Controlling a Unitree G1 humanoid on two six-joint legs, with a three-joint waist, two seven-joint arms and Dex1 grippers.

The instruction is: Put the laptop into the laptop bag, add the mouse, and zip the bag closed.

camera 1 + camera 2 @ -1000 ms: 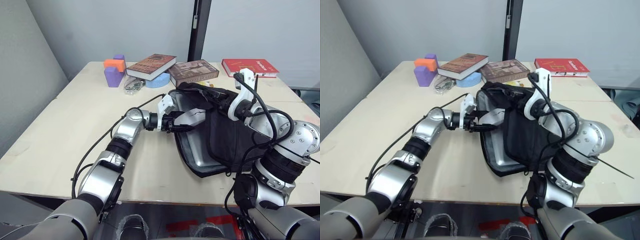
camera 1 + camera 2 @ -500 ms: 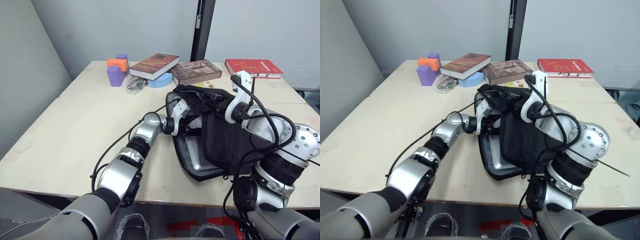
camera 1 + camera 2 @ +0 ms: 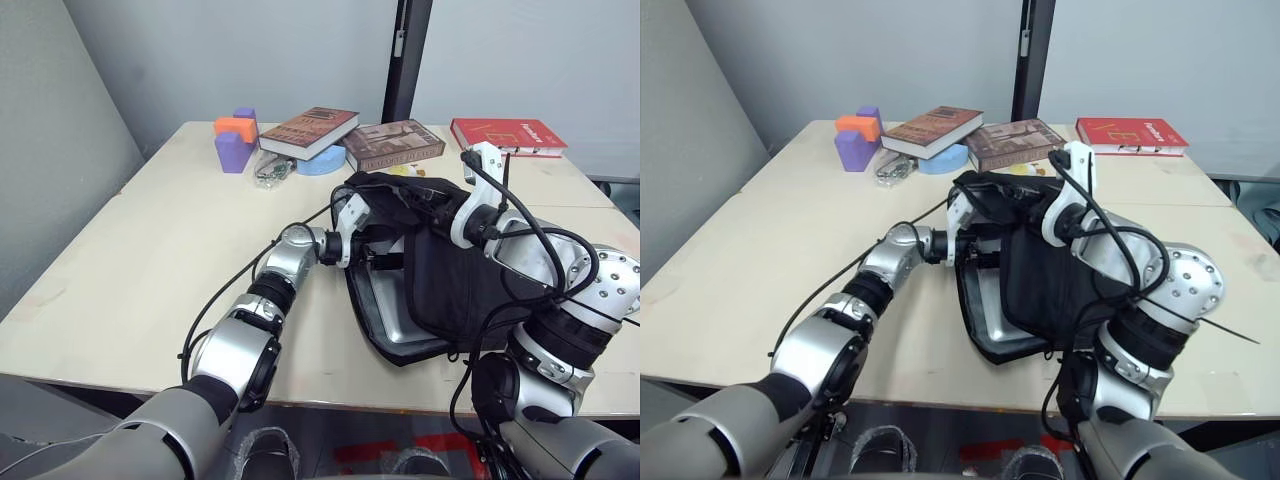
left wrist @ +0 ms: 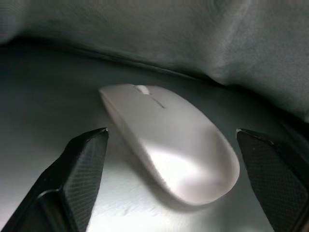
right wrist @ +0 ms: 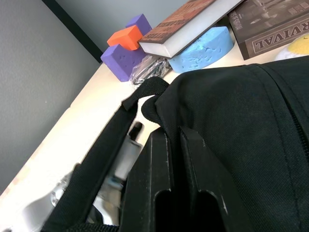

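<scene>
Mouse (image 4: 171, 145) lay inside the open laptop bag (image 3: 455, 275), atop the laptop (image 3: 385, 305).
Left claw (image 4: 171, 140) stood apart around it; right claw (image 5: 175, 159) pinched the bag's upper flap.

Our left arm stretches forward toward one o'clock, elbow low, wrist level; our left gripper (image 4: 171, 140) has its fingers spread wide apart. Our right arm bends up at four o'clock, forearm reaching back toward eleven, and our right gripper (image 5: 175, 145) is pinched together.
</scene>
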